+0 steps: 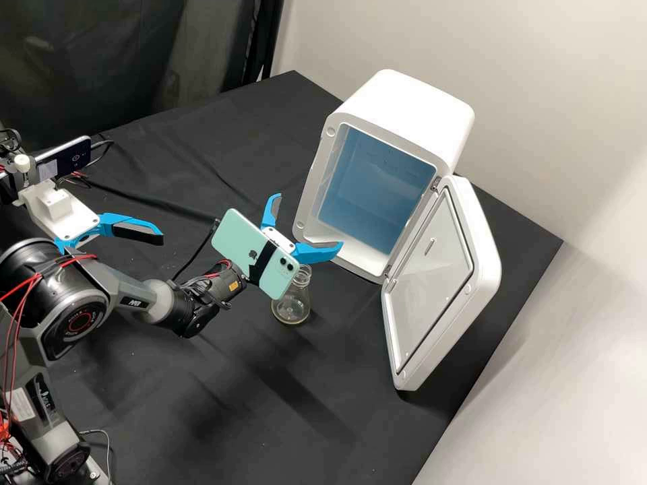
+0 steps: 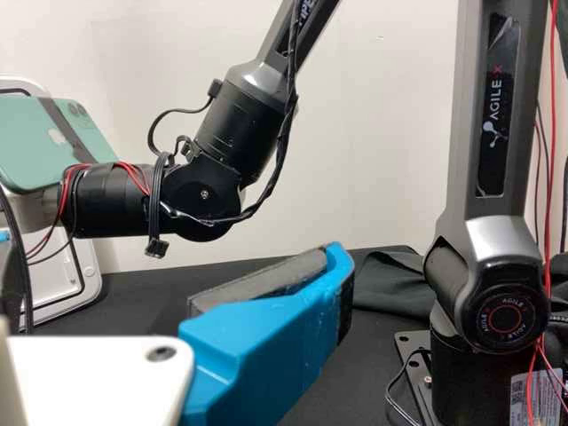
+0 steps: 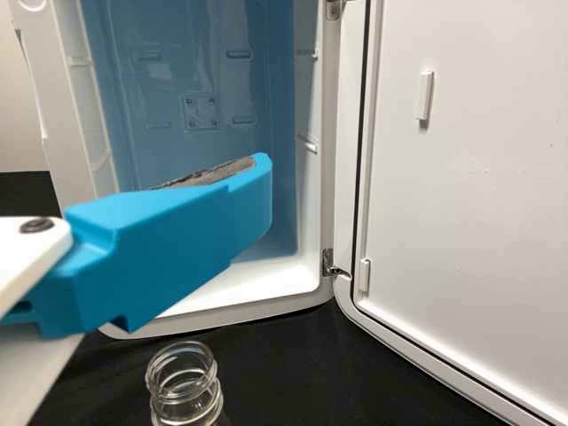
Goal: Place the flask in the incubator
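Note:
A clear glass flask stands upright on the black bench, just in front of the white incubator. The incubator's door hangs wide open, showing the blue chamber. My right gripper hovers open above the flask, its fingers spread wide and nothing between them. In the right wrist view, one blue finger sits above the flask's mouth, with the blue chamber and door behind. My left gripper is held open at the far left, away from the flask, holding nothing.
A green phone is strapped to the right arm's wrist. Cables run across the bench's left side. The bench edge drops off past the open door on the right. An arm's base column stands close to my left finger.

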`<act>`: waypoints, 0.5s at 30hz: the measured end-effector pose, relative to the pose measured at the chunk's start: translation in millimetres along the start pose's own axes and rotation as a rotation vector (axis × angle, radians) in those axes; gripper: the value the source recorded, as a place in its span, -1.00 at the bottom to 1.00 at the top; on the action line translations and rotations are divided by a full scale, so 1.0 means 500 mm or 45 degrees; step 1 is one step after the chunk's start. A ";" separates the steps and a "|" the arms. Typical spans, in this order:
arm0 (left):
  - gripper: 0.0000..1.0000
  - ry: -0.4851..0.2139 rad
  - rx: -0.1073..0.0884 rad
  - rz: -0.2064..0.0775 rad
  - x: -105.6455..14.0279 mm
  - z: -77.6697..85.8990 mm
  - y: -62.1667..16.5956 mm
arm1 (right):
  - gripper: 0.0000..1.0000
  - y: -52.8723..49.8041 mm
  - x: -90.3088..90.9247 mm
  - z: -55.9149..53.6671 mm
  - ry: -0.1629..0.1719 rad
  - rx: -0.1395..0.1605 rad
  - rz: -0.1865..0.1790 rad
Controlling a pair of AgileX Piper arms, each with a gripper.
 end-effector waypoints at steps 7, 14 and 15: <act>1.00 0.000 0.000 0.000 0.000 0.000 0.000 | 1.00 0.000 0.000 0.000 0.000 0.000 0.000; 1.00 -0.006 -0.013 -0.004 -0.006 -0.003 -0.005 | 1.00 0.000 0.000 0.000 0.000 0.000 0.000; 1.00 0.000 -0.025 -0.004 -0.009 -0.006 -0.007 | 1.00 0.000 0.000 0.000 0.000 0.000 0.000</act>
